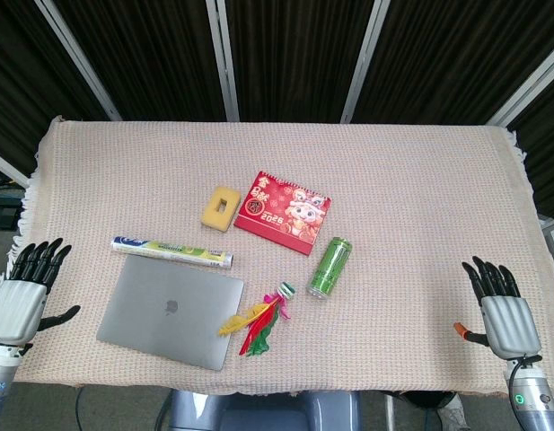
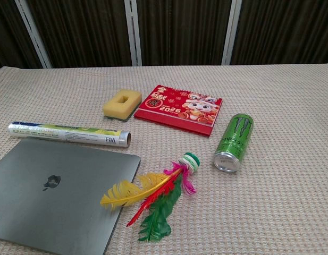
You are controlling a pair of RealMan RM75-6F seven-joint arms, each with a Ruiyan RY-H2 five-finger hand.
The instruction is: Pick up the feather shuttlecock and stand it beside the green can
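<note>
The feather shuttlecock (image 1: 261, 319) (image 2: 157, 195) lies flat on the cloth, its yellow, red, green and pink feathers fanned toward the front edge and its green-and-white base pointing at the can. The green can (image 1: 329, 268) (image 2: 233, 142) lies on its side just right of that base. My left hand (image 1: 23, 289) hovers at the table's left edge, fingers spread, holding nothing. My right hand (image 1: 503, 310) sits at the front right, fingers apart and empty. Neither hand appears in the chest view.
A closed grey laptop (image 1: 171, 310) (image 2: 52, 191) lies left of the feathers, touching them. A foil roll box (image 1: 171, 251) (image 2: 69, 133) lies behind it. A yellow sponge (image 1: 222, 208) (image 2: 122, 103) and a red calendar (image 1: 282, 212) (image 2: 179, 109) sit mid-table.
</note>
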